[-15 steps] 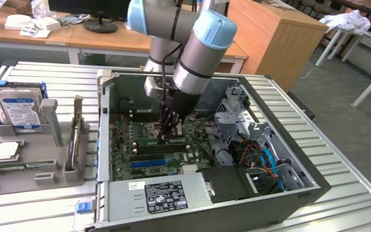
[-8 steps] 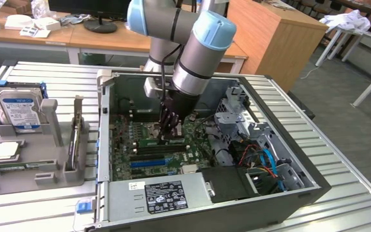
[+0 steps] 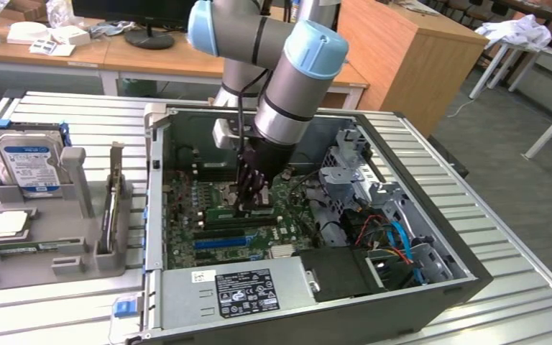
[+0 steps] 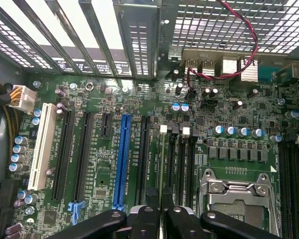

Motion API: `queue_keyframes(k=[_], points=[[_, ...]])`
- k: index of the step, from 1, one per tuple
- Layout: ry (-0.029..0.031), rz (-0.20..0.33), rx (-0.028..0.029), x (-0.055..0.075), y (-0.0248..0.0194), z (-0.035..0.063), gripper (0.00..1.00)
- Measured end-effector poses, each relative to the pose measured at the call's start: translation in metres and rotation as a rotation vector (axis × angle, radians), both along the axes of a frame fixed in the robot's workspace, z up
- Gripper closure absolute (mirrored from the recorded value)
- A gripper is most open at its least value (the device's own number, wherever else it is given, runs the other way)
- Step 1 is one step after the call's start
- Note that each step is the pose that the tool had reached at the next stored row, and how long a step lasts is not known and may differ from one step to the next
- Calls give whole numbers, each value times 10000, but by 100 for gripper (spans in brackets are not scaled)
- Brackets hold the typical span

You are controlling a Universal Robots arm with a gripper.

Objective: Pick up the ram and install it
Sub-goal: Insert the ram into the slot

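A: Where's the ram (image 4: 162,174) right now?

B: As far as I can judge, your hand (image 4: 161,210) has it pinched narrow, edge-on, low inside the case (image 3: 448,244), just over the slots (image 4: 182,164) beside the processor socket (image 4: 234,199).

A: What could bite you?

B: If you press while it's tilted or off its slot, the stick may jam, flex the board (image 4: 104,169) or slip in your grip.
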State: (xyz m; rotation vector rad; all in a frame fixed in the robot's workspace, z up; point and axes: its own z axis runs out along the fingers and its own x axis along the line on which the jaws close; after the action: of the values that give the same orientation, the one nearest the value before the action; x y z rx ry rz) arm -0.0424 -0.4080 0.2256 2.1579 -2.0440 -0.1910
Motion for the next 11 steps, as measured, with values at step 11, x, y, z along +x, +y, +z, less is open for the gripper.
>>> queue_keyframes(k=[11], points=[[-2, 0, 5, -1, 1, -22, 87]])
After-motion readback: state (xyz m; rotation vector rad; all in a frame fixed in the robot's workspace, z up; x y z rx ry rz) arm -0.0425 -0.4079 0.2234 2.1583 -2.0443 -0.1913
